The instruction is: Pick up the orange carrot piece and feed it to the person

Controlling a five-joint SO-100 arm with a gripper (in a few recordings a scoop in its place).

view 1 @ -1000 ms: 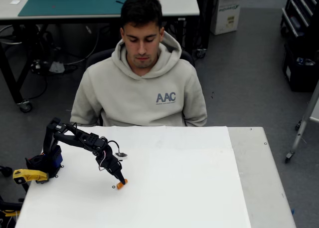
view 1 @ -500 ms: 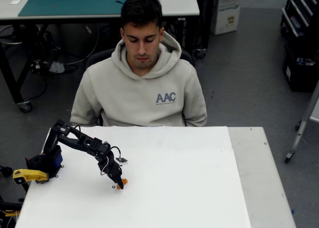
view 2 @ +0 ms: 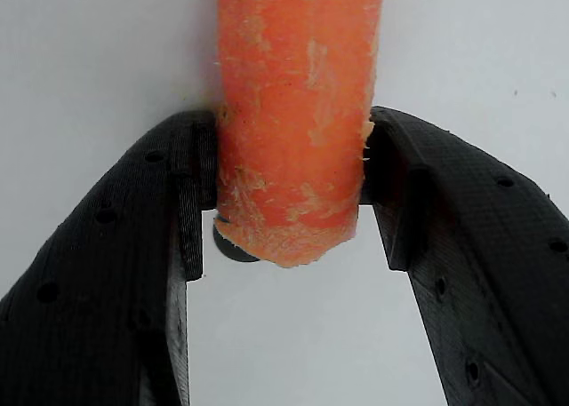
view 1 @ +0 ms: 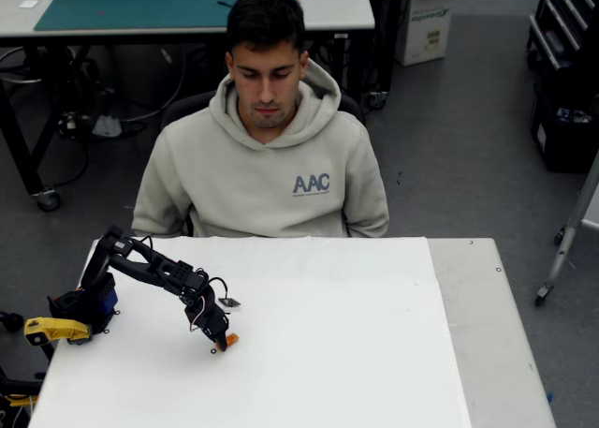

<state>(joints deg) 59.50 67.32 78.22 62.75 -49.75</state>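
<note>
gripper (view 1: 222,340) clenching on carrot (view 2: 293,122), both fingers pressing its sides | carrot sitting low at tabletop (view 1: 356,353) left-centre | step: grasp seating, lift not begun | next: raising it, then reaching up-right toward person (view 1: 267,138), keeping squeeze steady

Showing a black jointed arm (view 1: 150,271) with thin looping wires, blue base (view 1: 89,306), yellow part (view 1: 54,330) beside it; gripper (view 2: 289,171) wearing matte black fingers (view 2: 116,282) dotted with small holes.
</note>
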